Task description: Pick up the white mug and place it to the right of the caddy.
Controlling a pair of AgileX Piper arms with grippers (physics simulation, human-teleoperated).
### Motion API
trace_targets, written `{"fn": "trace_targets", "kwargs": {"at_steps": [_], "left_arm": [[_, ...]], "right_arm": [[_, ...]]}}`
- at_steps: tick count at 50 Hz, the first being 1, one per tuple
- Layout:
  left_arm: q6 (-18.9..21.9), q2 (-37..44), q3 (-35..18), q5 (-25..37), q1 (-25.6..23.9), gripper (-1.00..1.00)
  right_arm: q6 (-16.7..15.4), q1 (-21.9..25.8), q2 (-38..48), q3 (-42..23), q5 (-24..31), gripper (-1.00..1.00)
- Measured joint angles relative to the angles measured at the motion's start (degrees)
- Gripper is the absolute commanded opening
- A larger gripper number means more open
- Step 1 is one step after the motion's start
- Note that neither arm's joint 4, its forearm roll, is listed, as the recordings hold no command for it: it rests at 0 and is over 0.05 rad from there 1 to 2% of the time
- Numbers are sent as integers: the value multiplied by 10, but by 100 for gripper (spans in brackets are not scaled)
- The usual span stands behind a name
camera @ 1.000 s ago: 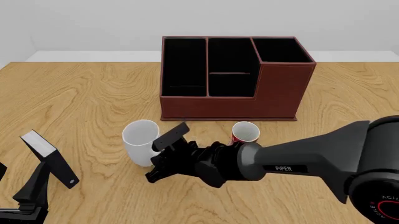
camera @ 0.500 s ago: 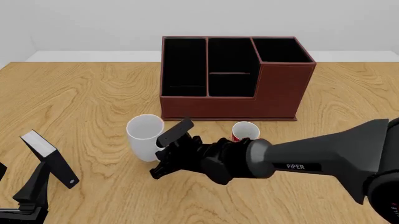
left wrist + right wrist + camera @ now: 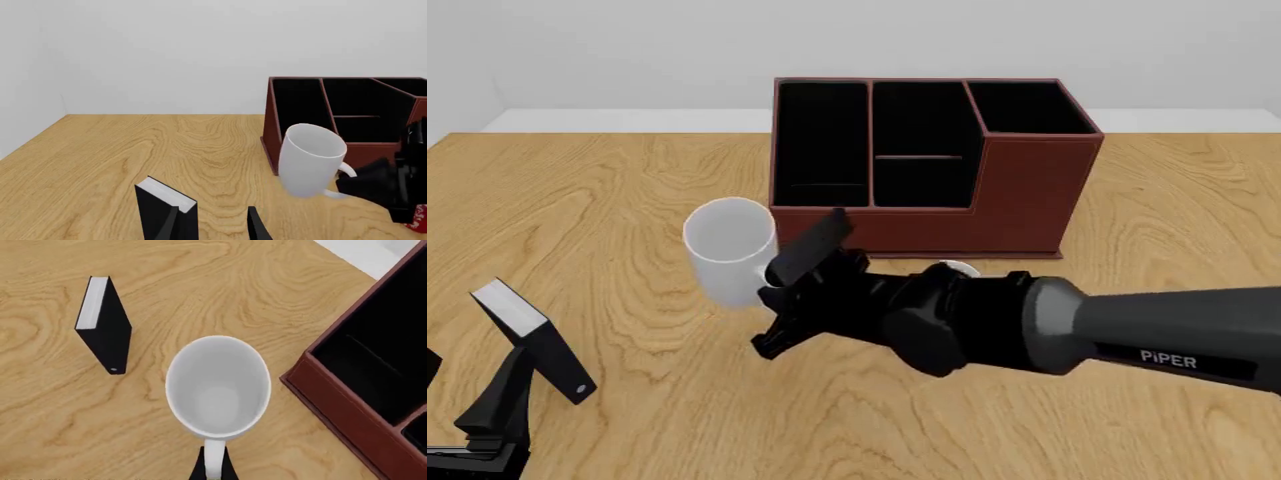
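the right gripper [image 3: 777, 300] is clamped on the loop handle of the white mug [image 3: 731, 249], with its fingers closed tight around that handle; in the right wrist view the handle runs straight down between the two dark fingertips [image 3: 197, 469] at the frame edge. the mug is lifted clear of the table [image 3: 601, 200] and hangs upright with a slight tilt, its open mouth facing up and its inside bare white [image 3: 217, 386]. in the front view it sits in front of the caddy's left front corner, near that corner but apart from it, and on the caddy's left side rather than its right. the caddy [image 3: 924, 170] stands at the far middle of the table, reddish-brown outside with black-lined compartments and a lower stepped section at its front left. the right arm [image 3: 1068, 328] reaches in from the right across the area in front of the caddy. a red mug [image 3: 958, 268] is almost fully hidden behind that arm, with only a sliver of its white rim showing. a small black-and-white slanted block [image 3: 531, 338] rests on the table at the near left, well apart from the white mug. the left gripper [image 3: 213, 227] hangs low at the near left edge just beside the block [image 3: 167, 205], with its fingers spread apart and nothing between them; the white mug [image 3: 310, 160] and caddy [image 3: 347, 120] lie ahead of it.
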Motion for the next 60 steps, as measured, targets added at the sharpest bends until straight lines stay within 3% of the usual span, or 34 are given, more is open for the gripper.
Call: {"fn": "trace_targets", "kwargs": {"at_steps": [12,30,60], "left_arm": [[0,0,0,0,0,100],[0,0,0,0,0,100],[0,0,0,0,0,100]], "right_arm": [[-30,-19,-65,18,10,-100],[-48,-68,-163,46,32,-100],[-46,-215,-331,76,111,-100]]}}
